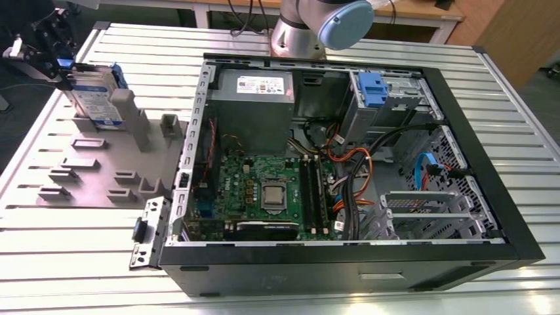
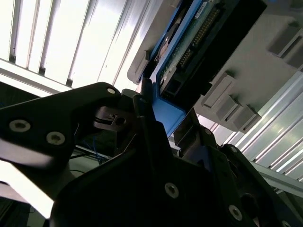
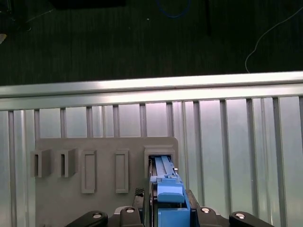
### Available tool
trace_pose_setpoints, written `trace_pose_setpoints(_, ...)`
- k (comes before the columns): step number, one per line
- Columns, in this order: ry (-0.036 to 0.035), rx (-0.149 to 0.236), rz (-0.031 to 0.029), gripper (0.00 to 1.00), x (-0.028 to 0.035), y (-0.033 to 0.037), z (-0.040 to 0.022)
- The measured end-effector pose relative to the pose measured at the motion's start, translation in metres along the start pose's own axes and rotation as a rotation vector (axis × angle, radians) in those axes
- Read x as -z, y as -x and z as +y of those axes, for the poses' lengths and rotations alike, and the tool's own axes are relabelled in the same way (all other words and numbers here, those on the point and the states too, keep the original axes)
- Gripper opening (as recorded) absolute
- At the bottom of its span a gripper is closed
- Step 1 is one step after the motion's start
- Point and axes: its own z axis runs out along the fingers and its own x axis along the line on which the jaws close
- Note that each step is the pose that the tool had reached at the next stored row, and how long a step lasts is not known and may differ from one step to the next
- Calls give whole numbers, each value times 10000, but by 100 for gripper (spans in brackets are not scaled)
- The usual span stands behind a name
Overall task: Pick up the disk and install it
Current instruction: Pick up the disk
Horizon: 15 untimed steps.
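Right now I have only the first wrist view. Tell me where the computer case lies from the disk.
Observer: The open computer case lies to the exterior view's right of the grey holder, where the disk stands upright in a slot.
Operator: Give me the gripper's place out there.
Observer: In the exterior view the gripper is at the disk's upper edge, on the side away from the case.
Operator: Report what the second wrist view adds.
Observer: The disk's circuit board, facing that camera.
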Motion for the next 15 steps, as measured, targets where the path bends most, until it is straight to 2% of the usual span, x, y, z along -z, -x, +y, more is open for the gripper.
trace_pose_setpoints(9, 0, 23, 0, 44, 0, 0, 0)
trace_pose_setpoints(12, 2, 240, 2, 44, 0, 0, 0)
trace_pose_setpoints(15, 2, 245, 2, 44, 0, 0, 0)
